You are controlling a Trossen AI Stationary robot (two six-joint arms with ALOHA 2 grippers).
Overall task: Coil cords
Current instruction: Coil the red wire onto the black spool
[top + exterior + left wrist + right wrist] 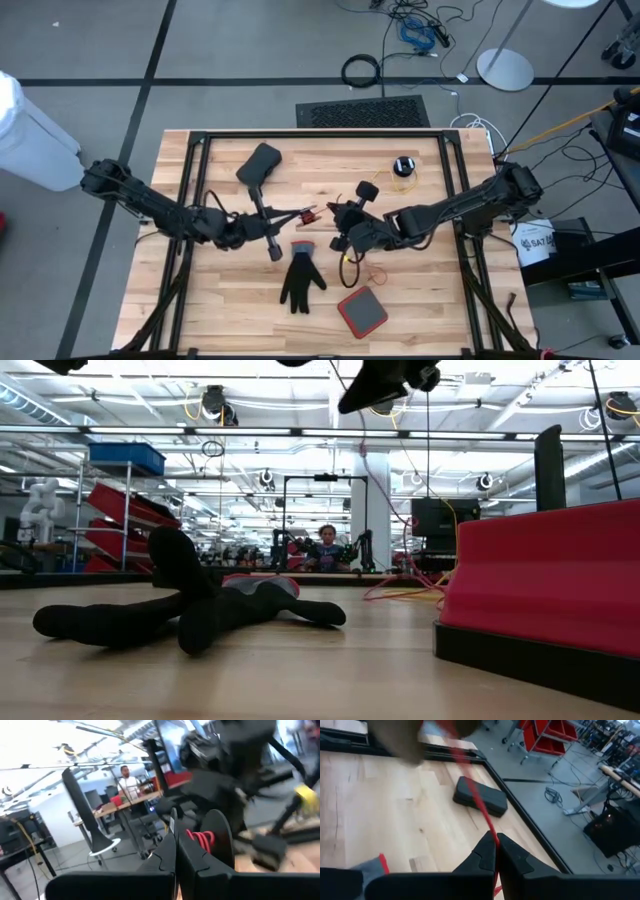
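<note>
A thin red cord (479, 802) stretches between my two grippers above the table's middle. My right gripper (495, 851) is shut on it. My left gripper (176, 845) is also shut, with red loops (202, 840) and a black round puck (220, 832) close by its fingers. In the high view the two grippers (300, 214) (335, 212) nearly meet. A yellow cord (347, 260) hangs down from the right gripper. A second puck (403, 165) lies on the far right of the table with its yellow cord (402, 183). My left gripper is shut on the rim of the black puck that holds the red loops, coming level from the table's left. In its own wrist view the red loops (200, 838) lie against one finger, but the place of contact is hidden by the fingers. My right gripper pinches the red cord (492, 837) between its two fingers, slanting down from the table's right. The cord runs straight and taut from the fingers toward the left gripper, clear of the table.
A black glove (302, 280) lies on the table near the front, with a red and grey pad (362, 312) to its right. A black padded block (258, 165) lies by the left arm. A person sits in the room beyond the table.
</note>
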